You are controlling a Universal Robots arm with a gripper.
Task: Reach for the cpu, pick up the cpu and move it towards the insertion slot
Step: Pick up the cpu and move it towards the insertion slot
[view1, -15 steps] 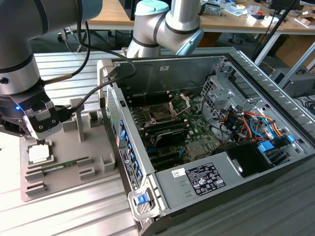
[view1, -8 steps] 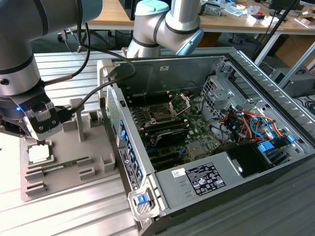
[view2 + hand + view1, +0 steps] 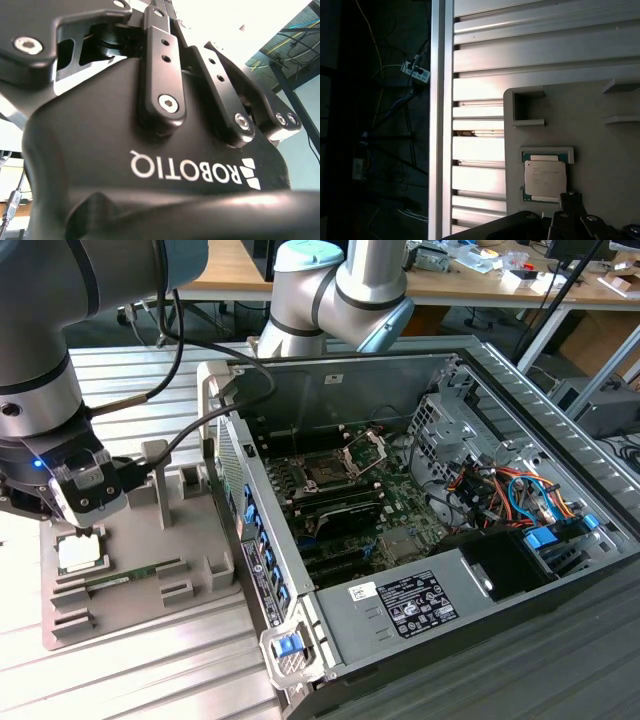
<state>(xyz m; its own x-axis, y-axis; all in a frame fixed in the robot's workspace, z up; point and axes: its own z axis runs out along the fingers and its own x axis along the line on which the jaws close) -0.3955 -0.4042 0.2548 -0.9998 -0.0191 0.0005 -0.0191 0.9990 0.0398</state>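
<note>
The cpu lies flat in a square nest on the grey fixture plate at the exterior view's left, silvery top up. In the first wrist view the cpu sits in its grey nest, close to the dark gripper parts at the picture's edge. My gripper hangs directly over the chip, a short way above it and holding nothing. The insertion slot is on the motherboard inside the open computer case, with its silver frame hinged up.
A green memory stick lies on the fixture plate beside the cpu. The case wall with blue tabs stands between fixture and motherboard. Cables and a power supply fill the case's right. The slatted aluminium table carries everything.
</note>
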